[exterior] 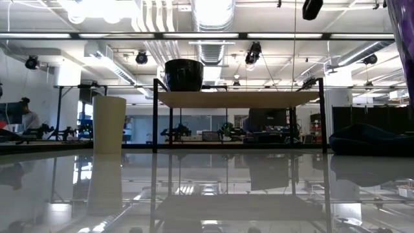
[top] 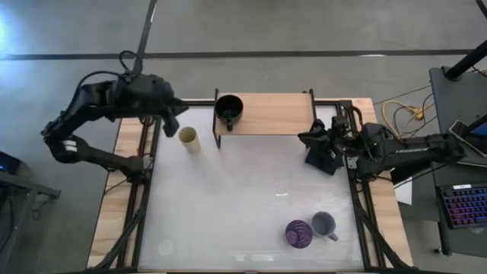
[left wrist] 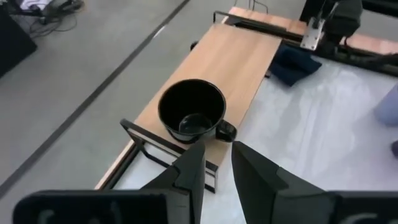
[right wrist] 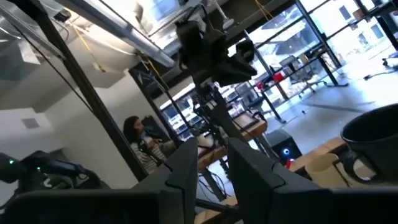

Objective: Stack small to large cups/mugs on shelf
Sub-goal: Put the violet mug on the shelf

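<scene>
The left gripper [top: 170,122] is held off the shelf's left end, above the table's left rear, with its fingers [left wrist: 191,167] brought close together and nothing between them; only a narrow slit shows in the left wrist view. Just below it in the high view the cream cup [top: 189,140] stands upright on the table, beside the shelf's left legs. The black mug [top: 228,109] is already set on the shelf [top: 274,113] at its left end, handle [left wrist: 225,130] toward the table side. The step in hand is judged to be the pickup of the cream cup: the fingers should be spread first, lowered astride the wall near the rim, and closed gently, since a tall light cup is easily tipped against the shelf leg. The right gripper [top: 318,143] rests by the shelf's right end over the dark cloth [top: 321,160], fingers nearly together and empty. The purple tumbler [top: 297,233] and the grey mug [top: 325,224] stand just beside each other at the front right, untouched.
</scene>
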Motion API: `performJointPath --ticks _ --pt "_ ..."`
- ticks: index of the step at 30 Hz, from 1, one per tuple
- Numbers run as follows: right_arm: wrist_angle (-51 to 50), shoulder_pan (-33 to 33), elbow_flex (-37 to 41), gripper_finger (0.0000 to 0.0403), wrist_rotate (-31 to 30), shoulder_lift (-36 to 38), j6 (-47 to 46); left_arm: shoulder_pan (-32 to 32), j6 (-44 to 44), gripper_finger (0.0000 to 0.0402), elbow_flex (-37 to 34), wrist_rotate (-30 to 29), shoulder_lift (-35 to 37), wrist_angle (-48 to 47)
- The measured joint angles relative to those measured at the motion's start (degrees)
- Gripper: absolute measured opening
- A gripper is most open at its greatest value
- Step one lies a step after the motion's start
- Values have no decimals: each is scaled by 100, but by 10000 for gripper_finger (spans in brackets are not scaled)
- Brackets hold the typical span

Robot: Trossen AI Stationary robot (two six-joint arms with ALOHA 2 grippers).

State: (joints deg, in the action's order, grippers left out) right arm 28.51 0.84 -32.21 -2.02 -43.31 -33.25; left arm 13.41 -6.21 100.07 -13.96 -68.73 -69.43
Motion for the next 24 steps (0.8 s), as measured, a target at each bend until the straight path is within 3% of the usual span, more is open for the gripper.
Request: performJointPath --ticks 13,16,17,19,20,22,23,24 --pt "-636 4 -259 82 10 -99 15 3 20 66 -1 7 -1241 20" --pt "-766 1 -257 82 44 -103 -75 0 665 66 -13 -2 -1732 4" --pt "-794 -1 -257 82 44 -105 -79 -2 1142 66 -9 -6 -1879 -2" --pt "-852 -4 -260 82 44 -99 -84 3 3492 66 25 -263 -2166 348" --pt "-861 -2 -270 82 44 -98 -109 -32 4901 66 171 -906 -2307 648" --pt "-854 0 -292 82 46 -85 -120 -322 7154 66 553 -2962 -2553 1096" --pt "-855 0 -292 82 46 -74 -158 -424 7966 66 756 -3484 -2582 1473" --pt "-856 0 -292 82 44 -66 -216 -486 8446 66 1031 -3549 -2516 1826"
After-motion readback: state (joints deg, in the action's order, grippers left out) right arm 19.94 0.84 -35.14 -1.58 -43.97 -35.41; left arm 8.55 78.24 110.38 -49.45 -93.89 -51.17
